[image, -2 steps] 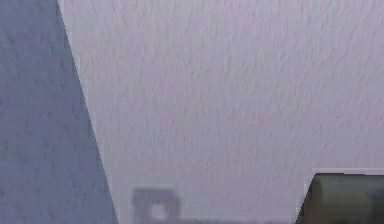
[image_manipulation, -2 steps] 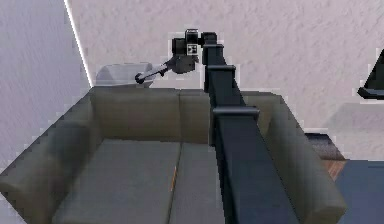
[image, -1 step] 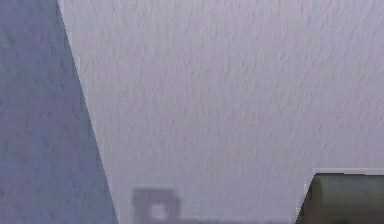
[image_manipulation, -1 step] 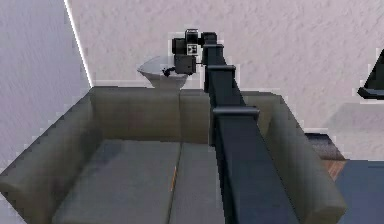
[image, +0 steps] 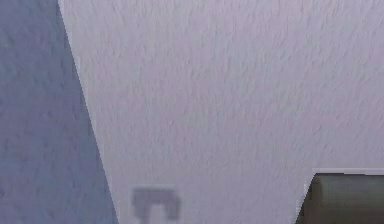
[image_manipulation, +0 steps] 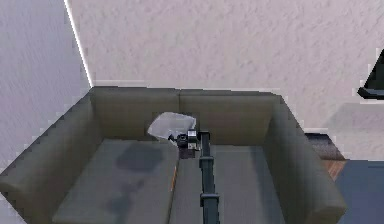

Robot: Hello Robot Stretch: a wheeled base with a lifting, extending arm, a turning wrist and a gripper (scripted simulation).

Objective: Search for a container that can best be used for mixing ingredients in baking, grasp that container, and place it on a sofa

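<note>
A dark olive sofa (image_manipulation: pixel 110 165) with two seat cushions spans the arm side view. My arm's dark bar rises from the bottom edge over the seat. At its far end, the gripper (image_manipulation: pixel 178 137) sits near the sofa's backrest. A pale whitish, bowl-like thing (image_manipulation: pixel 167 125) lies at the fingers, with the sofa's seat and backrest right behind it. I cannot tell whether the gripper holds it or whether it rests on the sofa. A corner of the sofa (image: pixel 345 198) shows at the forward view's bottom right.
A pale textured wall (image_manipulation: pixel 220 45) stands behind the sofa and meets a bluish wall (image: pixel 40 120) at a corner on the left. A dark object (image_manipulation: pixel 372 80) juts in at the arm side view's right edge. Dark floor (image_manipulation: pixel 355 190) lies beyond the sofa's right armrest.
</note>
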